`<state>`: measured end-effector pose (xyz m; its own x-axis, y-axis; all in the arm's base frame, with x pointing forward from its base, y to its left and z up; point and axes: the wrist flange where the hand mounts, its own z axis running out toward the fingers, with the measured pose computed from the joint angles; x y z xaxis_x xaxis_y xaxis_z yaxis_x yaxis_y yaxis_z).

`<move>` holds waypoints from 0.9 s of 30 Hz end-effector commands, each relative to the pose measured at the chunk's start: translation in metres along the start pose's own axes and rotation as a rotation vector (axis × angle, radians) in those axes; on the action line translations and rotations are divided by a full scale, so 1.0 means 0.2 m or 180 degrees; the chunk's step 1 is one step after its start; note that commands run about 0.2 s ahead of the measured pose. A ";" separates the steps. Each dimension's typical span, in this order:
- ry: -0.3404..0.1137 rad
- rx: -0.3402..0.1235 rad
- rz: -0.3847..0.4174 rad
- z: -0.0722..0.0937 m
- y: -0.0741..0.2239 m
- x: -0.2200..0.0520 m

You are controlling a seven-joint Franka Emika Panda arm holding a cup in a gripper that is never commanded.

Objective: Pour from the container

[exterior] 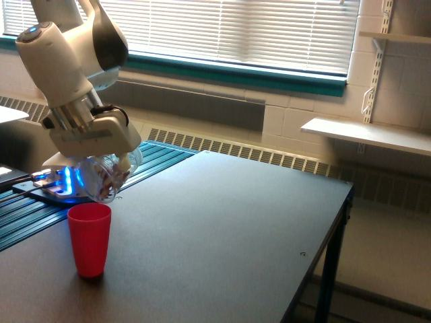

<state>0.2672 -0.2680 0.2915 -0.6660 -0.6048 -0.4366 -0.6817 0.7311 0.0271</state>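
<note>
My gripper (101, 161), clamped on the clear rounded jar (108, 176), tipped it above the red plastic cup (89, 239); pouring probably needed more tilt

one clear container (108, 176), one red cup (89, 239), one table (222, 229)

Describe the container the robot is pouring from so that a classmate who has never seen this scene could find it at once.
Start at the dark table and find the red cup near its left end in the exterior view. Just above it, the white arm's gripper holds the container tilted. Unlike the opaque cup, it is clear, rounded, with small reddish pieces inside.
</note>
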 end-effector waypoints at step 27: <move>0.0071 -0.0018 -0.0091 0.03 -0.04 -0.08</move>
<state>0.2789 -0.2631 0.2888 -0.6558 -0.6192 -0.4318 -0.6994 0.7137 0.0388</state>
